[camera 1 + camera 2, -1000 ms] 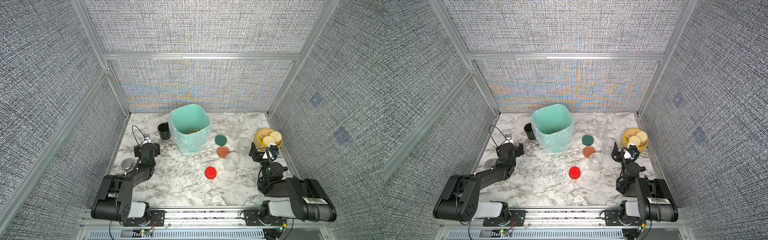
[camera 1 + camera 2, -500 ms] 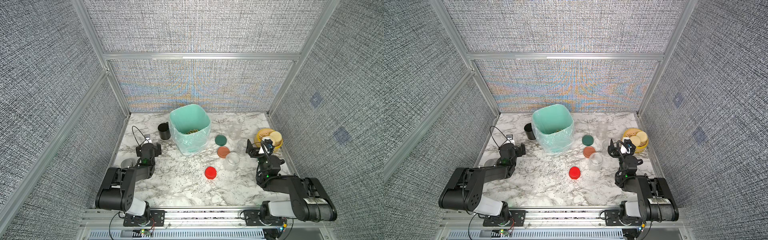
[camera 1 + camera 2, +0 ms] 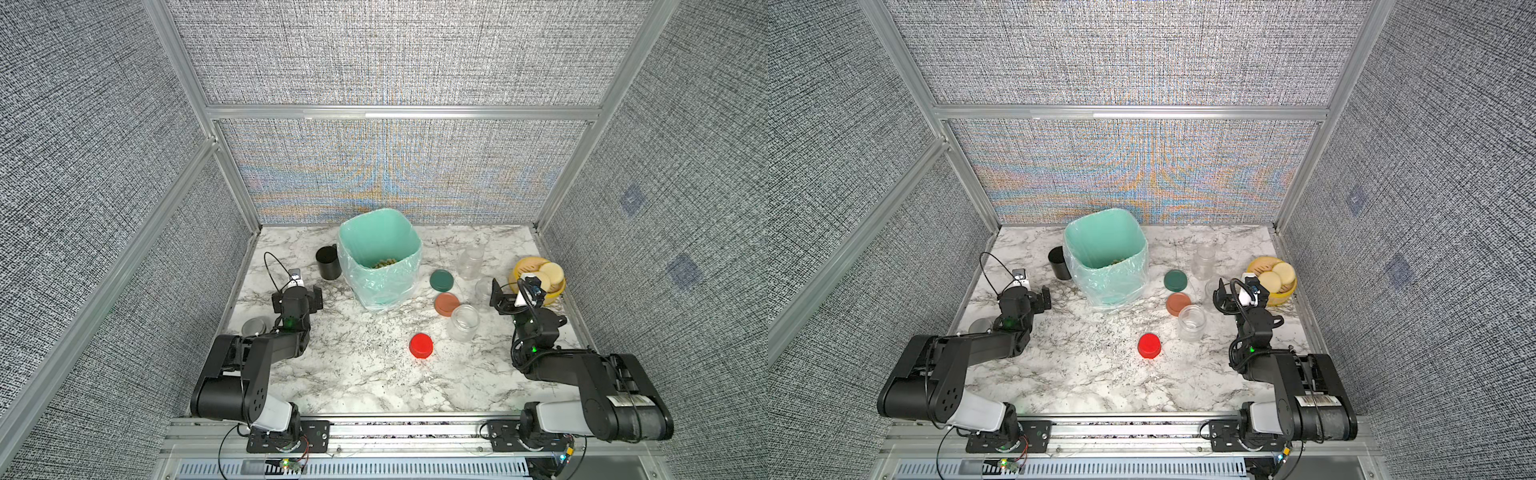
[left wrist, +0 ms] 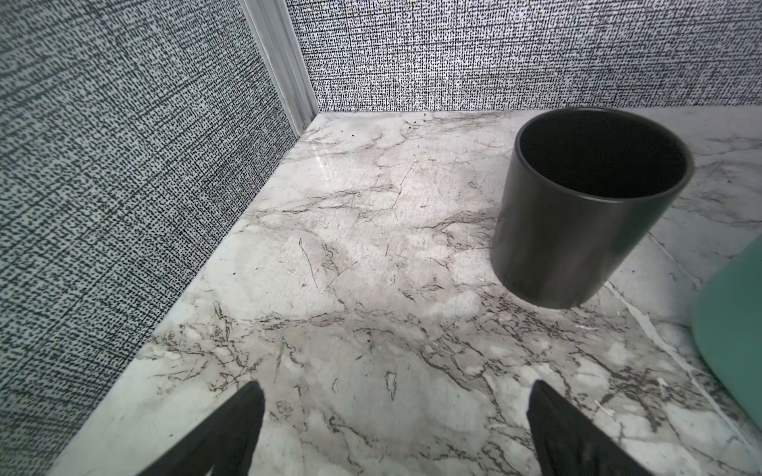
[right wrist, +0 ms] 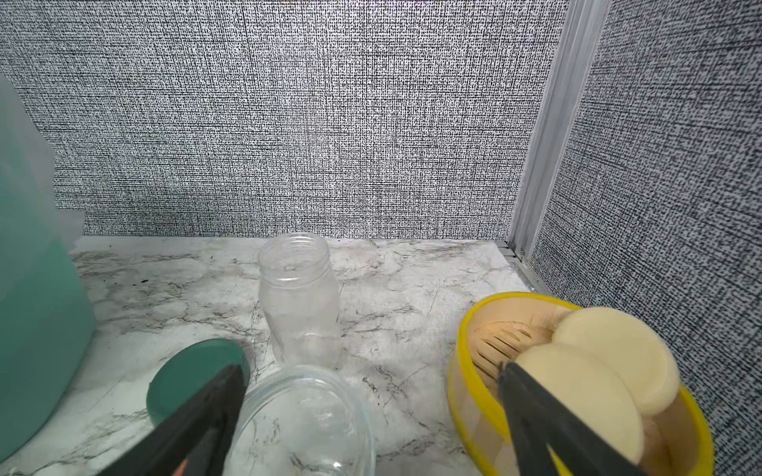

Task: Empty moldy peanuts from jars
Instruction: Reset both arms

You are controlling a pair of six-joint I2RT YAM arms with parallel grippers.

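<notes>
An uncapped jar (image 5: 305, 416) stood upright just ahead of the right gripper (image 5: 370, 366), which gaped wide and empty; the left gripper (image 4: 396, 384), equally wide, was well apart. The moldy peanuts (image 3: 384, 262) lay in the bin (image 3: 386, 291). Over the last second the right gripper had swung a little toward that jar.

Glossy marble-patterned tabletop (image 4: 371, 247); matt black mug (image 4: 577, 230); clear smooth plastic jars (image 5: 299, 305); thin crinkled plastic film (image 3: 386, 286) over the bin (image 3: 376, 237); rough woven cloth walls (image 5: 288, 123)
</notes>
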